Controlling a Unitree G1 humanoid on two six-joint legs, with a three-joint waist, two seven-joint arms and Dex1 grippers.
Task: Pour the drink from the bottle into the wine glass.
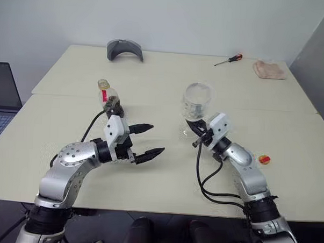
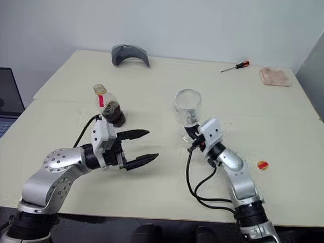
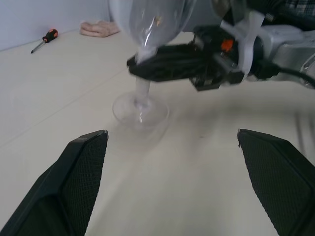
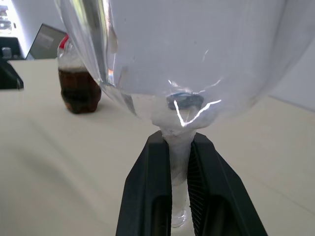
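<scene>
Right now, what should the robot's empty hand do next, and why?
Probably swing the open left gripper back toward the bottle and close on it. The right gripper already pinches the wine glass stem, and the drink sits unpoured.

Silver arms, black wrist cuffs, white wrist housings (orange dot), looping black cables, black textured fingers [image 1: 149, 152]

bottle [image 1: 109, 97] uncapped, upright; wine glass [image 1: 197, 101] upright
</scene>
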